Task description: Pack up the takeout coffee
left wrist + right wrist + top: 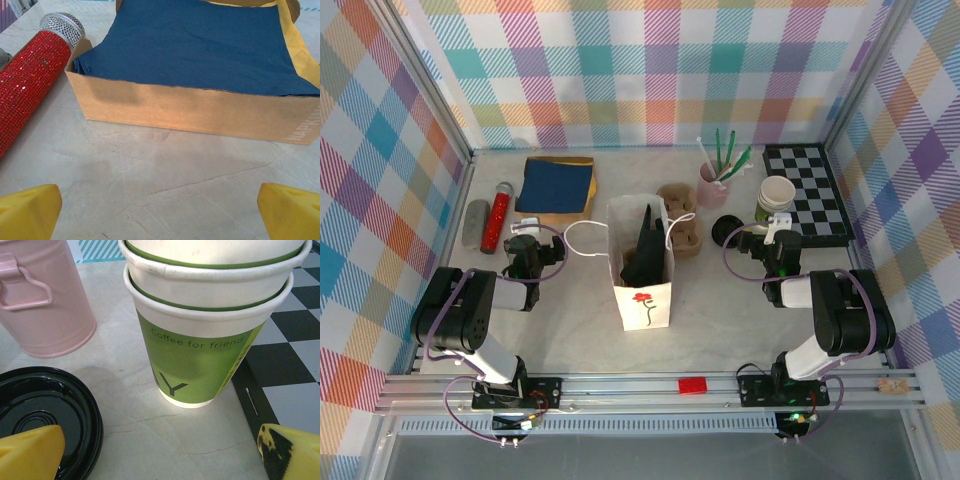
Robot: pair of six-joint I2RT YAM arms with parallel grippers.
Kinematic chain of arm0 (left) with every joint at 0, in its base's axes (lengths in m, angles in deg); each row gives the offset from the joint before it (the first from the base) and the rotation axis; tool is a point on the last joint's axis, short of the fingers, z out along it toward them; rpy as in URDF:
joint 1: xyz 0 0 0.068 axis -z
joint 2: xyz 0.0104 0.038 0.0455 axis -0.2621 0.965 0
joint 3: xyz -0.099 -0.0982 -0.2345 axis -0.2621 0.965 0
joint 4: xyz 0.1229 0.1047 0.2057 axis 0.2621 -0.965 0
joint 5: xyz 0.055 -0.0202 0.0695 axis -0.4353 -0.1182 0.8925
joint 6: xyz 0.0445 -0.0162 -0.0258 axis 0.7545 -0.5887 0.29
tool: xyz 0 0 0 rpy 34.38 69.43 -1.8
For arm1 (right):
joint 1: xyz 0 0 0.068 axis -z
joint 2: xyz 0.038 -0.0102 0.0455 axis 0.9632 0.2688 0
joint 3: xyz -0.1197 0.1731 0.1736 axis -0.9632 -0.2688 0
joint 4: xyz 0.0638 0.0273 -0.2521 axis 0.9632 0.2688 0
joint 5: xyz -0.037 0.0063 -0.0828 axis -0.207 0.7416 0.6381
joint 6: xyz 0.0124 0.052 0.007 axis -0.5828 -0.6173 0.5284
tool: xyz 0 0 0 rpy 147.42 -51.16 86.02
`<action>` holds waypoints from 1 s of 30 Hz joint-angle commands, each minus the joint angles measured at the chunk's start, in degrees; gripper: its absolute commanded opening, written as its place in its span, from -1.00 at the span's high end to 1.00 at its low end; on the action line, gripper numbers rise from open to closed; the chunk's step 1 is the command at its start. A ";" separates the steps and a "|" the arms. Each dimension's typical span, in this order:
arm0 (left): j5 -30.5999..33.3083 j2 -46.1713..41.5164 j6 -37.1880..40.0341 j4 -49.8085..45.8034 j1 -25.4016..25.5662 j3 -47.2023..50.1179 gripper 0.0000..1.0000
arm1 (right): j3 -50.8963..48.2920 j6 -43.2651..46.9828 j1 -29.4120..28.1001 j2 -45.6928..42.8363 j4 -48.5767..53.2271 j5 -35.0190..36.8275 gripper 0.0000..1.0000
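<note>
The takeout coffee cups are in view. A white paper bag with a red flower stands upright at mid-table, something dark inside it. Lidless green cups stand stacked at the right beside the chessboard. A loose black lid lies to their left. My right gripper is open just in front of the cups, the lid by its left fingertip. My left gripper is open over bare table, facing the napkin box.
A cardboard box of blue napkins and a red glitter microphone sit at the back left. A pink bucket of utensils, a chessboard and a cardboard cup carrier stand to the right of the bag.
</note>
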 commanded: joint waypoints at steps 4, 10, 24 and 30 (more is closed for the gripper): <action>-0.92 -0.87 -0.27 0.14 -0.42 -0.74 -1.00 | 0.41 -1.05 -0.03 -0.77 -0.64 -0.72 -0.98; -0.92 -0.83 -0.31 0.12 -0.42 -0.72 -1.00 | 0.41 -1.01 -0.07 -0.77 -0.64 -0.77 -0.98; -1.18 -0.78 -0.39 -0.53 -0.60 -1.08 -1.00 | 0.41 -1.05 -0.07 -0.77 -0.64 -0.75 -0.98; -1.18 -0.85 -0.31 0.03 -0.53 -0.81 -1.00 | 0.59 -1.06 -0.02 -0.77 -0.33 -0.78 -0.98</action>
